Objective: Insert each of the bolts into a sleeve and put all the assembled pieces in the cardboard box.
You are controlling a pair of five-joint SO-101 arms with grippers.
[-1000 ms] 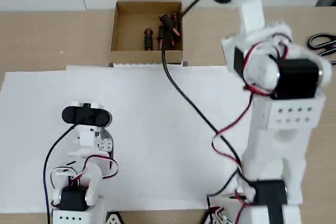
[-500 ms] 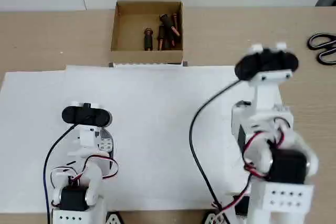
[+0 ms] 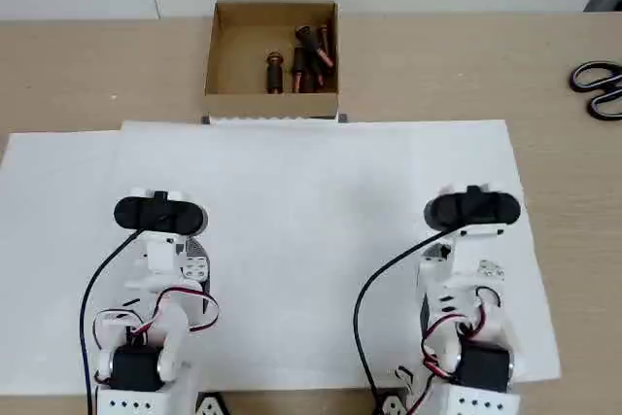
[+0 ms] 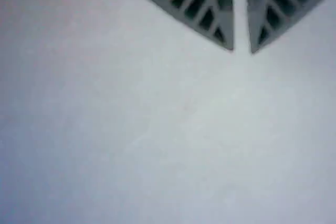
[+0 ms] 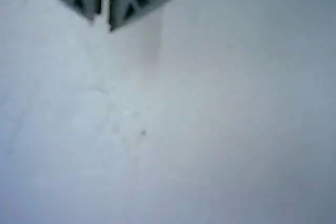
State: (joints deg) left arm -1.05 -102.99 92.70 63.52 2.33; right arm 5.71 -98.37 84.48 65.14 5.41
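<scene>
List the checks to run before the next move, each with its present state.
1. Assembled pieces lie inside the cardboard box: ok.
2. Every piece has its bolt seated in a sleeve: cannot tell.
3. Left gripper shut, holding nothing, above the white paper: ok.
4. Right gripper shut, holding nothing, above the paper: ok.
5. Scissors lie off the paper, well apart from both grippers: ok.

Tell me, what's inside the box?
Dark pieces with reddish bits lie in the box, toward its right side. They overlap, so an exact count is hard. The near wall hides a strip of the floor.
</scene>
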